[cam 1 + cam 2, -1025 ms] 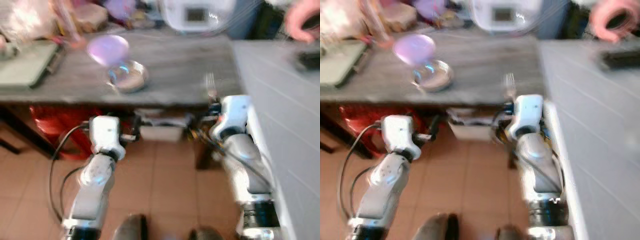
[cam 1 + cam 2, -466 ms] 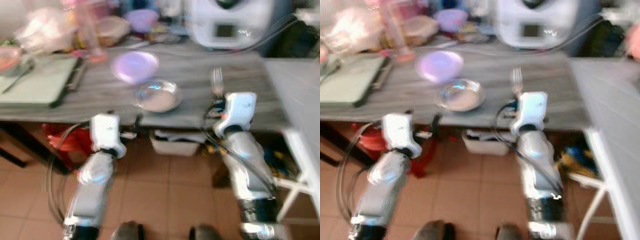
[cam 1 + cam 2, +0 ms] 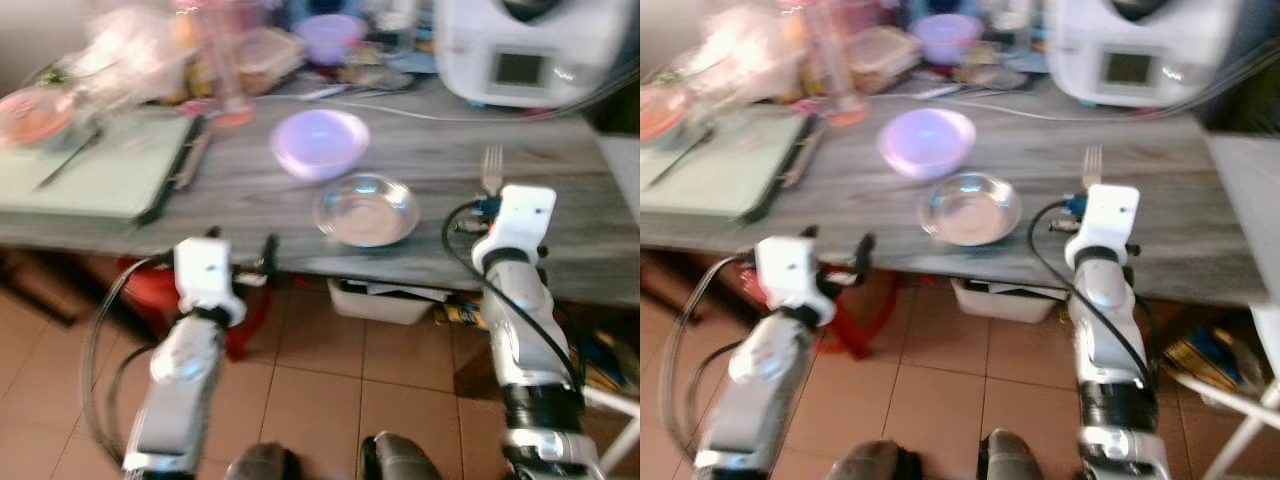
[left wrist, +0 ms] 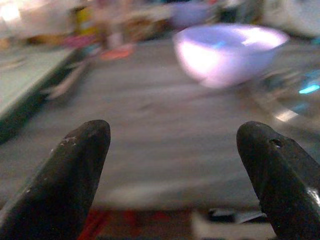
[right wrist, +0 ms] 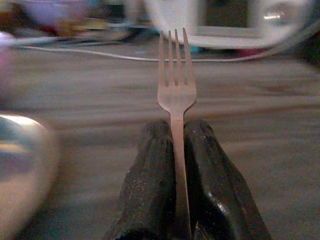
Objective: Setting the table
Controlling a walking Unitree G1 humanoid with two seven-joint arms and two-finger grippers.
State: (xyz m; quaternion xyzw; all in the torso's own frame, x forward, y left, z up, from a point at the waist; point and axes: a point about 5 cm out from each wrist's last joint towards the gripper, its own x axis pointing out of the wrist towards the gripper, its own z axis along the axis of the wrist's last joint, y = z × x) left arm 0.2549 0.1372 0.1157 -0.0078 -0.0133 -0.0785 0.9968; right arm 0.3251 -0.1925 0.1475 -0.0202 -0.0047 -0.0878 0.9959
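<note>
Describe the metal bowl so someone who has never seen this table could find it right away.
On the long grey wooden table, look near the front edge, left of the right gripper holding a fork. The metal bowl sits there, just in front of a lilac bowl. It is the shiny, shallow silver one; its neighbour is matte and pale purple.

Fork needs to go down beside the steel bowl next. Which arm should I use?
Right. The right gripper has its jaws shut on the fork, raised over the table just right of the steel bowl. The left gripper is open, holding nothing, raised just in front of the table edge.
</note>
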